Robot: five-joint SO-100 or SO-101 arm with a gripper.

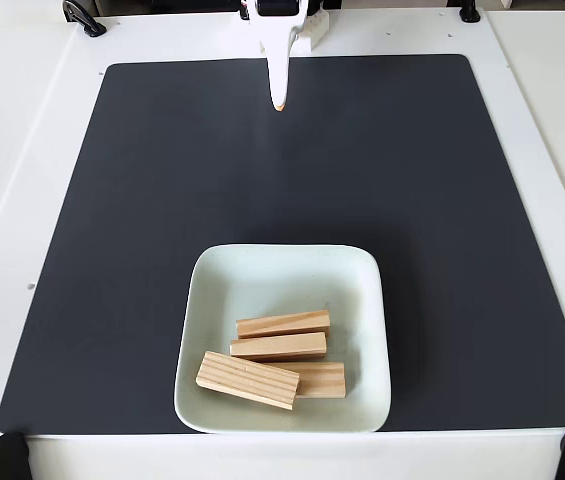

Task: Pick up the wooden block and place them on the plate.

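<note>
The pale mint-white square plate point(282, 278) sits on the dark mat near the front edge in the fixed view. Several wooden blocks lie inside it: one point(283, 324) toward the middle, another point(278, 346) just in front of it, and a third point(247, 380) lying slantwise over a block point(324, 380) at the plate's front. My white gripper point(279, 98) hangs at the far edge of the mat, well away from the plate. Its fingers are closed to a single point with nothing held.
A large black mat point(142, 200) covers most of the white table point(22, 150). Black clamps point(8, 456) grip the table's front corners, and another one point(84, 18) sits at the back left.
</note>
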